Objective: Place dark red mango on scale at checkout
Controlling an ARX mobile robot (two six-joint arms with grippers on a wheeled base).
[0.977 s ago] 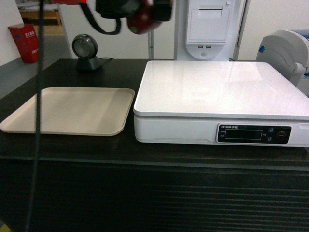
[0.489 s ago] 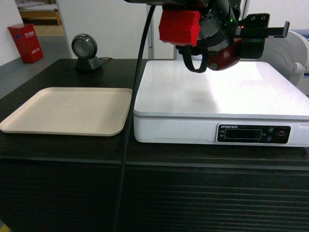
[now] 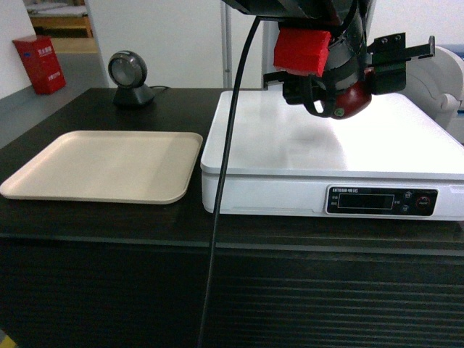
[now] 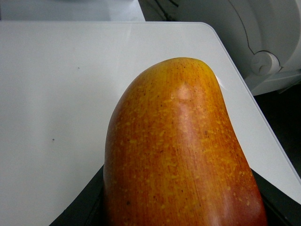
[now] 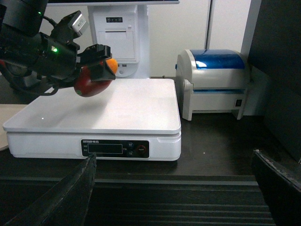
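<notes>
The dark red mango [image 3: 354,100] hangs a little above the back right part of the white scale [image 3: 290,148], with my left gripper [image 3: 346,93] shut on it. In the left wrist view the mango [image 4: 178,150] fills the frame, orange-yellow side up, over the scale's platform [image 4: 56,94]. From the right wrist view the mango [image 5: 91,84] hovers above the scale [image 5: 136,106], not touching it. The scale stands on the dark checkout counter [image 3: 109,225]. My right gripper [image 5: 174,193] is open and holds nothing, low in front of the counter's slatted panel.
A beige tray [image 3: 101,167] lies left of the scale. A round barcode scanner [image 3: 129,76] stands at the back left. A blue-lidded label printer [image 5: 216,84] sits right of the scale and a white receipt terminal [image 5: 120,33] stands behind it. My left arm's cable [image 3: 225,188] hangs across the scale's front.
My left arm has carried the mango rightwards and downwards, from above the scale's back left corner to just over its back right part.
</notes>
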